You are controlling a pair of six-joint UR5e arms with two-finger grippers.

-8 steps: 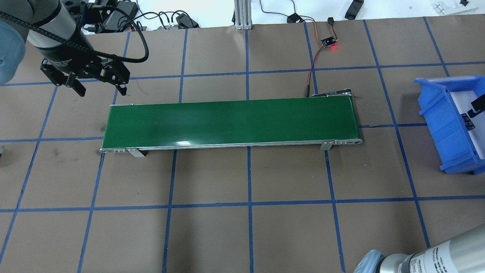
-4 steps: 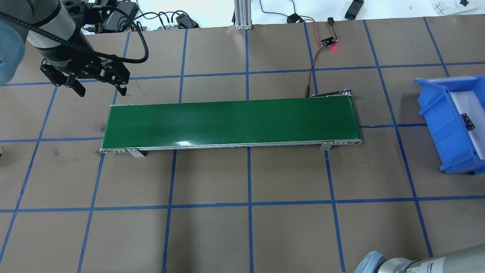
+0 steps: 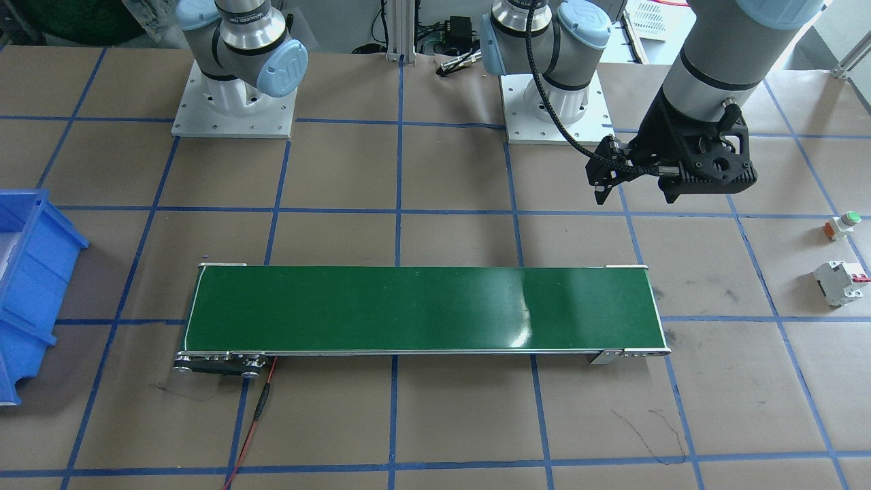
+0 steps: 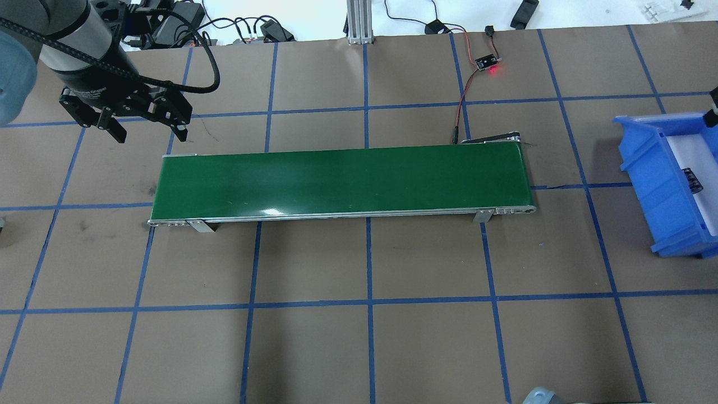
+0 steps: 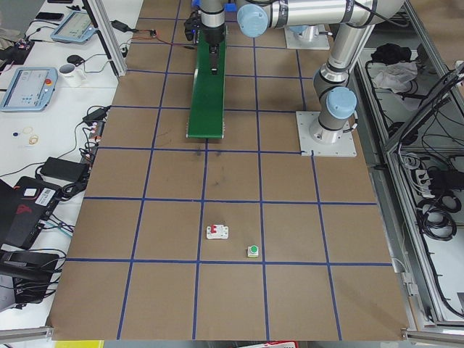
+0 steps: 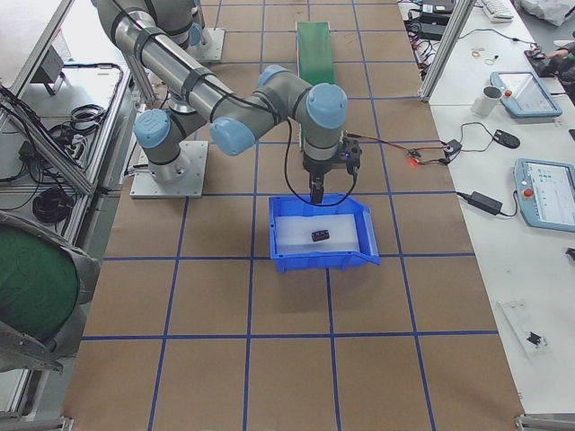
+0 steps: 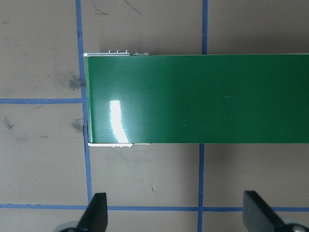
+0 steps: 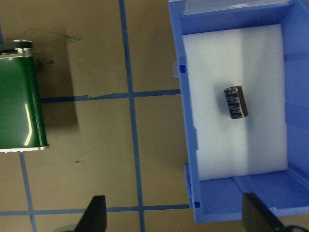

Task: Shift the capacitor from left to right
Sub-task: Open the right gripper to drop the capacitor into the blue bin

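The capacitor (image 8: 235, 102), a small dark cylinder, lies on its side on white foam inside the blue bin (image 8: 231, 205) at the table's right end. It also shows in the exterior right view (image 6: 320, 235) and the overhead view (image 4: 694, 180). My right gripper (image 8: 175, 215) is open and empty. It hangs above the bin's conveyor-side wall (image 6: 316, 190), apart from the capacitor. My left gripper (image 4: 150, 135) is open and empty, hovering by the near long edge of the green conveyor (image 4: 342, 182), close to its left end. It also shows in the front view (image 3: 635, 197).
A white circuit breaker (image 3: 842, 282) and a green-topped push button (image 3: 842, 224) sit on the table on my left side. A small sensor board with a red light (image 4: 487, 63) and its wires lie behind the conveyor. The blue bin (image 4: 656, 174) stands at the right edge.
My right gripper has risen out of the blue bin and moved toward the conveyor, leaving the capacitor inside. The right arm has slid out of the overhead view. The left arm has not moved.
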